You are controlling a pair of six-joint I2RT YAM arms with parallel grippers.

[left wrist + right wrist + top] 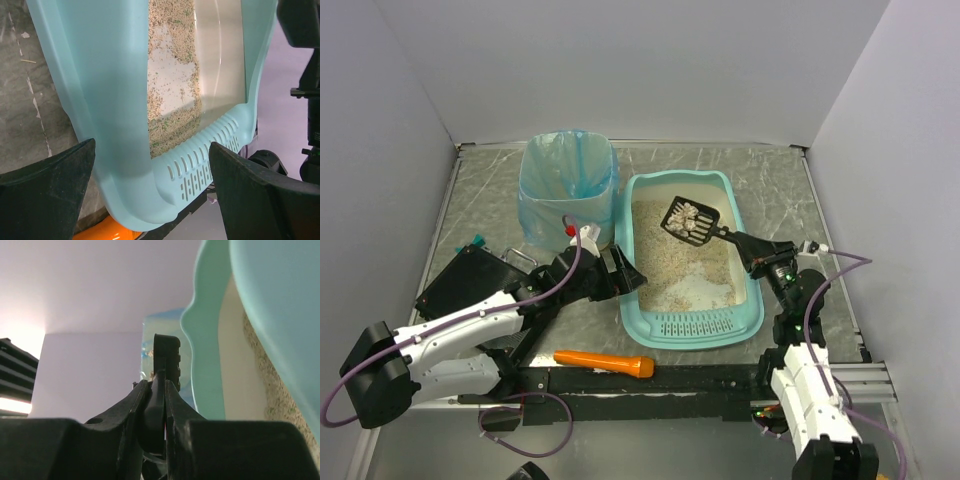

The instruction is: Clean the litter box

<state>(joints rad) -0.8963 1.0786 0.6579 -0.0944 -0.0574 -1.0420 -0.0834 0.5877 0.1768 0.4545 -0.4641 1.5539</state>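
Surface: grey marbled tabletop, white walls behind.
Item: light teal rectangular plastic litter box, centre-right of top view, beige litter inside.
Progress: black slotted plastic scoop loaded with clumps, over box's upper end. Dump into blue-bagged waste bin, upper left, not yet done.
Pose: my right gripper clamped on scoop handle, arm reaching up-frame. My left gripper spread wide just beside box's left wall, holding nothing.

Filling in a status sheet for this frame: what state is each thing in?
litter box: flat on table, floor partly bare
scoop: raised over the box, holding clumps
waste bin: upright, bag open
left gripper: open, at the box's left rim
right gripper: shut on the scoop's handle
orange tool: lying flat, untouched
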